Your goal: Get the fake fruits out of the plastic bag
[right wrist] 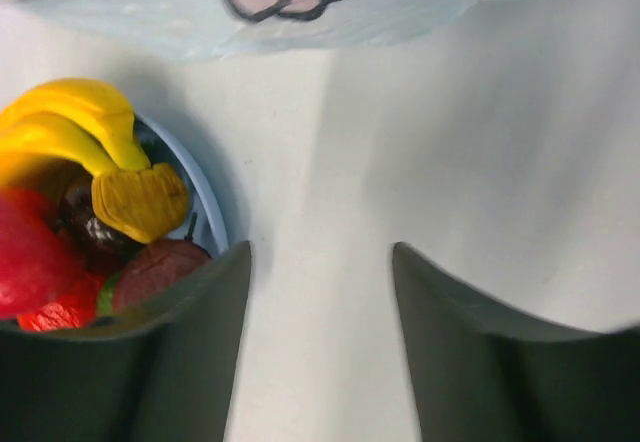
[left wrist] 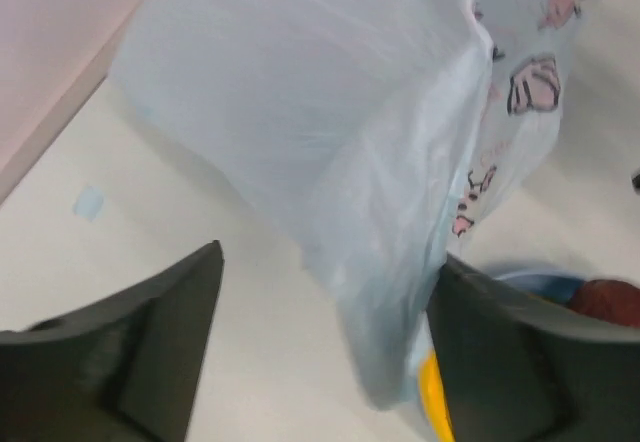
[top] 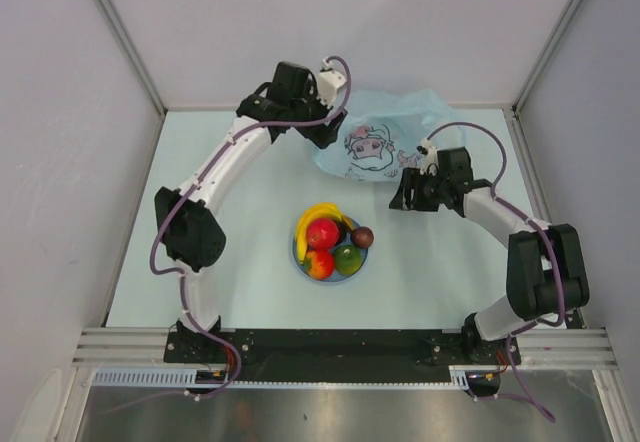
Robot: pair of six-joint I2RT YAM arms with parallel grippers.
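Note:
The fake fruits lie on a round blue plate (top: 302,258): yellow banana (top: 318,213), red apple (top: 322,233), red-orange fruit (top: 319,264), green fruit (top: 348,258), dark maroon one (top: 362,237). The pale-blue plastic bag (top: 385,137) with its cartoon print lies crumpled behind the plate. My left gripper (top: 325,132) is open at the bag's left edge. In the left wrist view the bag (left wrist: 350,142) reaches down between the fingers (left wrist: 150,352), close to the right one. My right gripper (top: 405,197) is open and empty over bare table, between bag and plate. Its view shows banana (right wrist: 70,122) and maroon fruit (right wrist: 160,267).
The table is pale, with walls and metal posts at the back and sides. The plate's rim (right wrist: 207,207) lies just left of the right gripper's left finger. The plate (left wrist: 540,284) and the maroon fruit (left wrist: 610,300) show behind the left gripper's right finger.

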